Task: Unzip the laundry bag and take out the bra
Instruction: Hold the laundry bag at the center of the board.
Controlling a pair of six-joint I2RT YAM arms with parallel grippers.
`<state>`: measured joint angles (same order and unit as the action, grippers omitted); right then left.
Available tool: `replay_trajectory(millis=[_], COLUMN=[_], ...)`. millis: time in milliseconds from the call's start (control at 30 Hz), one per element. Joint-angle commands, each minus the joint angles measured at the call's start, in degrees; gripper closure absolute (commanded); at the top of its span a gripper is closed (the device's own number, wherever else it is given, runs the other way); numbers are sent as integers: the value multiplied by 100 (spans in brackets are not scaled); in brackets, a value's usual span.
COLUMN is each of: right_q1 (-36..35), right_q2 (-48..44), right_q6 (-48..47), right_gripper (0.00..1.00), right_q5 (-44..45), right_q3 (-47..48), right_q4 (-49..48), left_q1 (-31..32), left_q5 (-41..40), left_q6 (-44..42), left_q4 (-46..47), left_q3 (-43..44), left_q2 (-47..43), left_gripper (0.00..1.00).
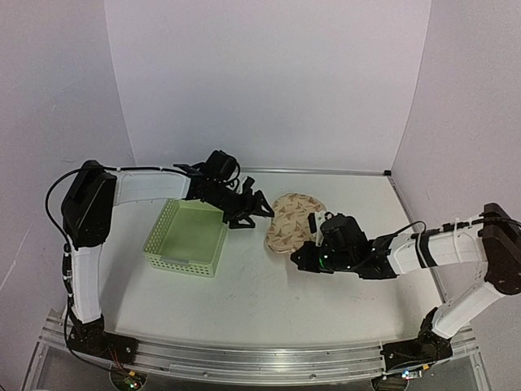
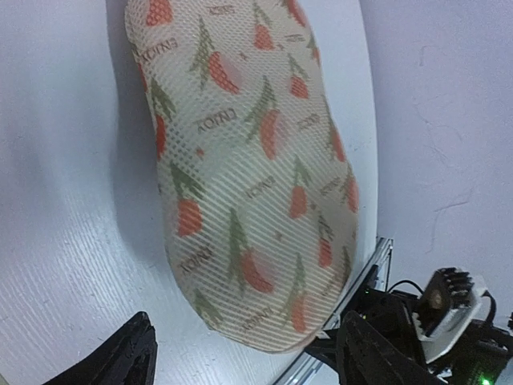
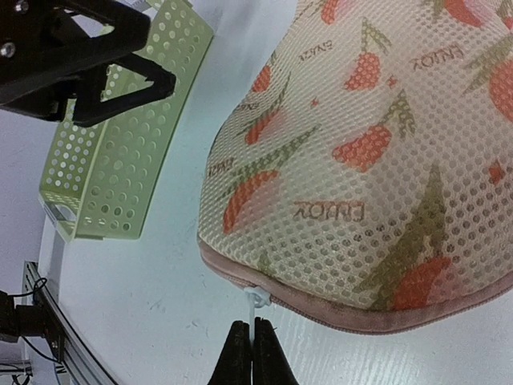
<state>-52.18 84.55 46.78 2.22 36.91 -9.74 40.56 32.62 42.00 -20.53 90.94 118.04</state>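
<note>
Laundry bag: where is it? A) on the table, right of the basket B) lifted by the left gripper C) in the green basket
A: the laundry bag lies on the table beside the basket; the left gripper is open, clear of it.

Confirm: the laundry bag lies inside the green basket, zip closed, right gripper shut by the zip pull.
Not inside: the laundry bag lies on the table beside the green basket, as the top view shows. The zip is closed, the right gripper shut by the zip pull.

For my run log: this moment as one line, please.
laundry bag zipped | left gripper open, near bag | right gripper shut by zip pull
</note>
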Motion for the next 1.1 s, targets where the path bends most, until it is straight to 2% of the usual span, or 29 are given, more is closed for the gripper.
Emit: replay_trajectory(millis=[0, 133, 267, 367, 633, 1067], right_q1=[-22, -26, -26, -29, -24, -49], right_q2=[289, 539, 669, 731, 748, 565], right_q6=[-13, -47, -37, -62, -217, -400], right_gripper=[100, 100, 100, 100, 100, 100], right_q5=[101, 190, 219, 184, -82, -320], right_q3=[525, 787, 915, 973, 875, 765], right_q4=[-480, -493, -528, -567, -841, -998], left_q1=[1, 7, 25, 99, 248, 382], left_q5=[453, 706, 582, 396, 353, 336], left_q6=[532, 1389, 2319, 2692, 3324, 3596], left_q4=[643, 1658, 2724, 2996, 3573, 3661], left_q3=[-598, -1393, -2205, -2475, -2435, -2052], left_q2=[-620, -922, -1222, -1256, -898, -507], left_gripper=[22, 22, 21, 20, 20, 24])
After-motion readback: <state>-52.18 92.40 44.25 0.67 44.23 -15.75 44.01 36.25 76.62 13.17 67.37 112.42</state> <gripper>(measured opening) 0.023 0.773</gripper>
